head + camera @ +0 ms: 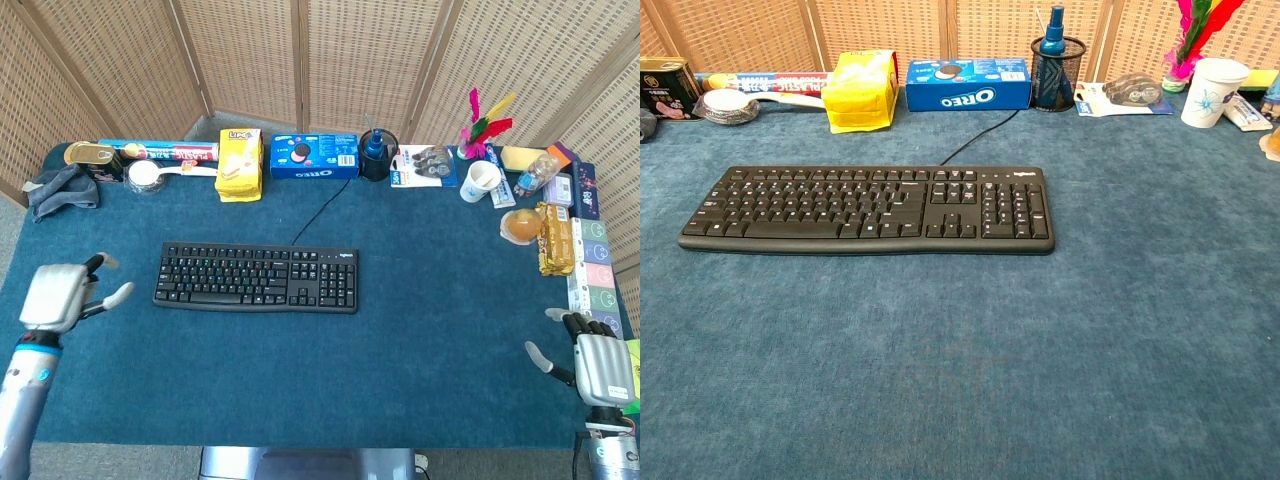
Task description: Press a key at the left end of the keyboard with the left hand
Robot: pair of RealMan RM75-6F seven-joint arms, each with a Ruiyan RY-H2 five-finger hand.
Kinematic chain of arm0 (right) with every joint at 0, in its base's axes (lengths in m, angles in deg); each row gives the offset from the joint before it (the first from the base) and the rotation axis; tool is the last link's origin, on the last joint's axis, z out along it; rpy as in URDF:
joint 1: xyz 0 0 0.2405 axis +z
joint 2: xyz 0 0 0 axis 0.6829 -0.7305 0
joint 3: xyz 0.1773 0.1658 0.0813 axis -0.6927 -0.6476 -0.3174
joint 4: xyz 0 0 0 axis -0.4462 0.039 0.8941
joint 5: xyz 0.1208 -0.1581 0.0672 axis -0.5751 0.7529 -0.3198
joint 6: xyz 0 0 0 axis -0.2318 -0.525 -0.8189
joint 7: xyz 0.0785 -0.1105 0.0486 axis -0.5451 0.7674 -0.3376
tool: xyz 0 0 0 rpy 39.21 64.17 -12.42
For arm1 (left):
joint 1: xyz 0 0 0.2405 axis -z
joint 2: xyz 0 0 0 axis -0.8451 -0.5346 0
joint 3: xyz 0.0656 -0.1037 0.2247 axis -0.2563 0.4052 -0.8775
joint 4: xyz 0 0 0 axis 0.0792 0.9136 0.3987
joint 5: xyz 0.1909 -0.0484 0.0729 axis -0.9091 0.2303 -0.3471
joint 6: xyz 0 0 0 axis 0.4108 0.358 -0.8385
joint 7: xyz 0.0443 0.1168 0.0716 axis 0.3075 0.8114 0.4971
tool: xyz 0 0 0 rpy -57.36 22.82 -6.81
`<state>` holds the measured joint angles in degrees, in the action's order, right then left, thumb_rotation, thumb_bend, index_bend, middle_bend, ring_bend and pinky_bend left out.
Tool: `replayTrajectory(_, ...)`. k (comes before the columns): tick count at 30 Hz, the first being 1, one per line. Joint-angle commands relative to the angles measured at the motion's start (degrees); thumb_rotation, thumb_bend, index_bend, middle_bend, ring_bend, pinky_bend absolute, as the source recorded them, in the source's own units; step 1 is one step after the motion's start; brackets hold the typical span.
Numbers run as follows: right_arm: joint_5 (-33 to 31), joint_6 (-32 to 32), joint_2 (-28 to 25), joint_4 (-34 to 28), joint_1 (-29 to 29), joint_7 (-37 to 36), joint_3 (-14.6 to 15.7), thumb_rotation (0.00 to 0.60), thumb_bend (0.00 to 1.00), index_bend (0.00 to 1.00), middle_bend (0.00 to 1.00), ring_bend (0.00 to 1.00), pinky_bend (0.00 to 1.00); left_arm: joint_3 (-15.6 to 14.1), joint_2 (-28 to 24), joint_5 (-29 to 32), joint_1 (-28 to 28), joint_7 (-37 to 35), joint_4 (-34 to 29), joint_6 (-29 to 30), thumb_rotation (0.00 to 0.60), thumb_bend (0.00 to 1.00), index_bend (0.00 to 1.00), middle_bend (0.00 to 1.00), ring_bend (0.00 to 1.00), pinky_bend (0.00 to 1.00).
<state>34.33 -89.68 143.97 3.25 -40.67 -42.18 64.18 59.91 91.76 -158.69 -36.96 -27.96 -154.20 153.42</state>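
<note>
A black keyboard (257,277) lies flat on the blue table, its cable running back toward the far items; in the chest view the keyboard (868,208) fills the middle left. My left hand (62,296) hovers over the table's left side, well to the left of the keyboard and apart from it, fingers spread and holding nothing. My right hand (597,366) stays at the front right corner, fingers apart, empty. Neither hand shows in the chest view.
Along the back edge stand a tin (90,157), a yellow box (240,163), an Oreo box (314,156), a pen cup (378,154) and a paper cup (481,180). A grey cloth (62,190) lies back left. Snack packs (560,238) line the right edge.
</note>
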Motion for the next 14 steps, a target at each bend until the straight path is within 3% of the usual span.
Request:
replayTrajectory(1, 0.27, -0.09, -0.09, -0.31, 0.20, 0.15, -0.08, 0.000, 0.27, 0.31, 0.36, 0.34, 0.34, -2.71, -2.11, -3.39, -4.32, -1.82, -2.55, 4.48, 0.000, 0.11, 0.39, 0.76, 0.66, 0.64)
replayTrajectory(6, 0.78, -0.10, -0.25, -0.74, 0.39, 0.13, 0.10, 0.000, 0.27, 0.31, 0.36, 0.34, 0.34, -5.42, -2.88, -6.92, -9.03, -3.46, -3.27, 8.92, 0.000, 0.11, 0.39, 0.71, 0.61, 0.61)
replayTrajectory(14, 1.91, 0.86, -0.03, -1.27, 1.43, 0.65, 0.49, 0.000, 0.27, 0.31, 0.36, 0.34, 0.34, -7.87, -3.07, -11.22, -14.12, -5.17, -2.84, 13.30, 0.000, 0.11, 0.39, 0.70, 0.61, 0.61)
